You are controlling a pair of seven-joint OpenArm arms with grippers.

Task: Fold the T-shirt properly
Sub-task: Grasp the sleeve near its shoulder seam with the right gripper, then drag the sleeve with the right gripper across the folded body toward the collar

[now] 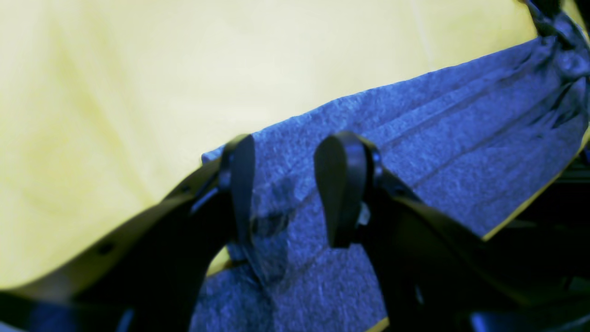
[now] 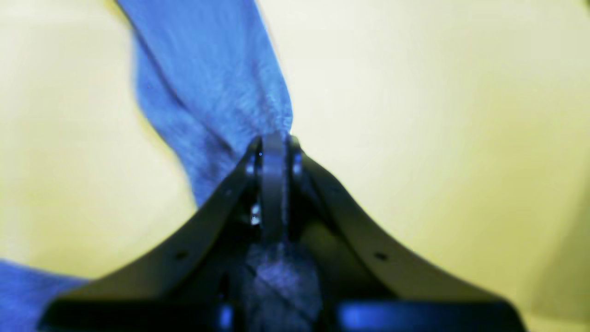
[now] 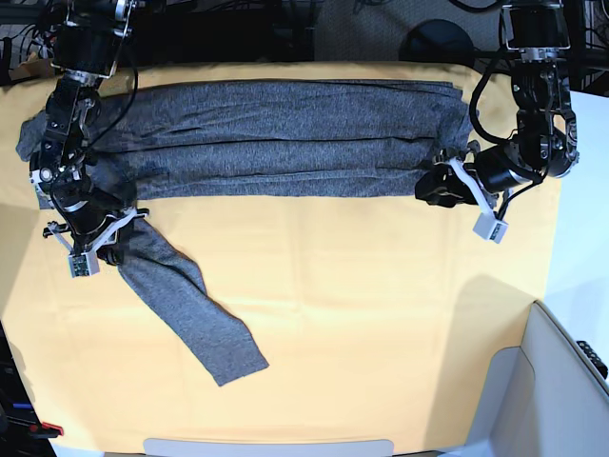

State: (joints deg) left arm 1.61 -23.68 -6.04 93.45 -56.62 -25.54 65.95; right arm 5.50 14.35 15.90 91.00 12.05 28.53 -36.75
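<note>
T-shirt (image 3: 276,138), grey and long-sleeved, lies folded into a long band across the far side of the yellow surface (image 3: 381,314). One sleeve (image 3: 186,305) trails out from its end toward the near edge. The right gripper (image 2: 275,138) sits where that sleeve meets the band, its fingers (image 2: 274,184) closed tight with cloth pinched between them. At the opposite end, the left gripper (image 1: 286,184) rests over the band's corner, fingers (image 1: 339,184) spread apart, the fabric lying between and under them, not clamped.
</note>
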